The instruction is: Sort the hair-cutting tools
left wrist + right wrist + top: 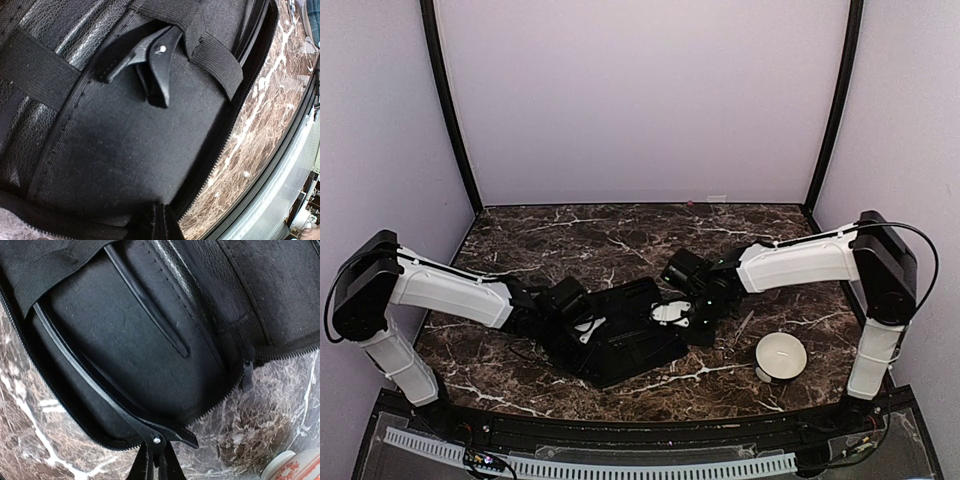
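Observation:
A black zip case (620, 345) lies open mid-table with both grippers over it. In the right wrist view my right gripper (155, 465) is shut on the riveted end of a long black hair clip (90, 385). The clip's blade runs up-left along the case's edge (210, 405) under an elastic strap. A slim dark stick (145, 305) lies tucked beside it. In the left wrist view my left gripper (163, 220) is shut, with nothing seen between the fingers, low over the case lining (125, 150). A long black hair clip (155, 60) sits under an elastic strap there.
A white bowl (781, 355) stands at the front right, and its orange-patterned rim shows in the right wrist view (295, 467). A thin stick (745, 322) lies on the marble between the case and the bowl. The table's front edge (280, 170) is close to the case.

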{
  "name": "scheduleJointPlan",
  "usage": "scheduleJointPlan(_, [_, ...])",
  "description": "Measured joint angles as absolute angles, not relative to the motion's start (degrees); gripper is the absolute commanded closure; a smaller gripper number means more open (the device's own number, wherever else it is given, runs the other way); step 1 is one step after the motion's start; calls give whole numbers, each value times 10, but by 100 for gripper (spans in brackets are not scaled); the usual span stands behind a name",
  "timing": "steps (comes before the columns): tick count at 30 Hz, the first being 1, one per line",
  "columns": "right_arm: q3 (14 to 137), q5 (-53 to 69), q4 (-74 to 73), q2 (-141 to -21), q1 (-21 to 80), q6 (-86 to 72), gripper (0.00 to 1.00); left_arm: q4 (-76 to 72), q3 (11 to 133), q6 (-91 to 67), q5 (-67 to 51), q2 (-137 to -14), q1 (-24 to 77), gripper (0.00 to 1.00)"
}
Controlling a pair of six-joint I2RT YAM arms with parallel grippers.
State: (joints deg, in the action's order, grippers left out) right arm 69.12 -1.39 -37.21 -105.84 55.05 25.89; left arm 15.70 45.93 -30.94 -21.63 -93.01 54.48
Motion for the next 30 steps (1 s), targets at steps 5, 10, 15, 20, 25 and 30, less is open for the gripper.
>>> scheduleJointPlan(5, [696, -13, -373, -1060, 557, 249, 100, 141, 449, -315, -217, -927, 543, 100])
scheduleJointPlan(10, [710, -6, -373, -1074, 568, 241, 100, 125, 437, -322, -220, -922, 542, 100])
scheduleJointPlan(15, [727, 2, -375, -1093, 577, 234, 100, 116, 432, -325, -221, -920, 542, 100])
scheduleJointPlan(20, [749, 12, -378, -1111, 585, 231, 100, 108, 427, -327, -221, -917, 542, 100])
scheduleJointPlan(25, [762, 17, -383, -1120, 591, 231, 97, 102, 422, -328, -221, -915, 542, 100])
scheduleJointPlan(30, [771, 32, -388, -1127, 596, 231, 85, 101, 422, -328, -221, -915, 542, 100])
